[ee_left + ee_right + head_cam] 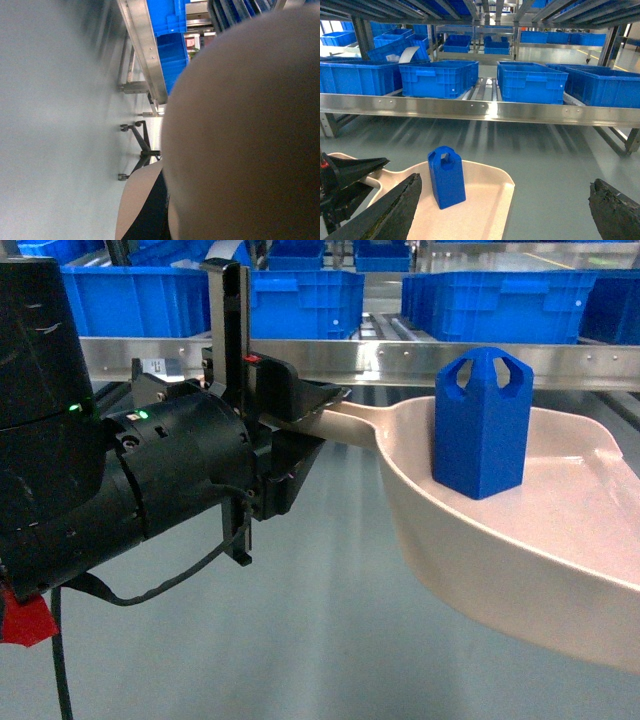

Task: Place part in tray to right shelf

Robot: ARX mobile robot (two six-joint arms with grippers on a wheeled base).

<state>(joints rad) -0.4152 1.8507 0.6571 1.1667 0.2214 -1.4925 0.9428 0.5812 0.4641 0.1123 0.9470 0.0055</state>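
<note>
The blue part (482,425) stands upright inside the beige tray (560,540), which hangs in the air in front of the right shelf's steel rail (400,360). My left gripper (325,405) is shut on the tray's flat handle (352,420). In the left wrist view the tray's underside (240,130) fills the right half, with a black finger (150,215) against it. The right wrist view has the part (446,177) on the tray (485,200) and the shelf rail (480,111) beyond. My right gripper (505,215) is wide open above the tray and holds nothing.
Large blue crates (437,77) (530,82) sit on the shelf's roller lanes behind the rail, with more crates (500,300) across the back. A castered stand (142,145) stands on the grey floor (300,640) below the shelf.
</note>
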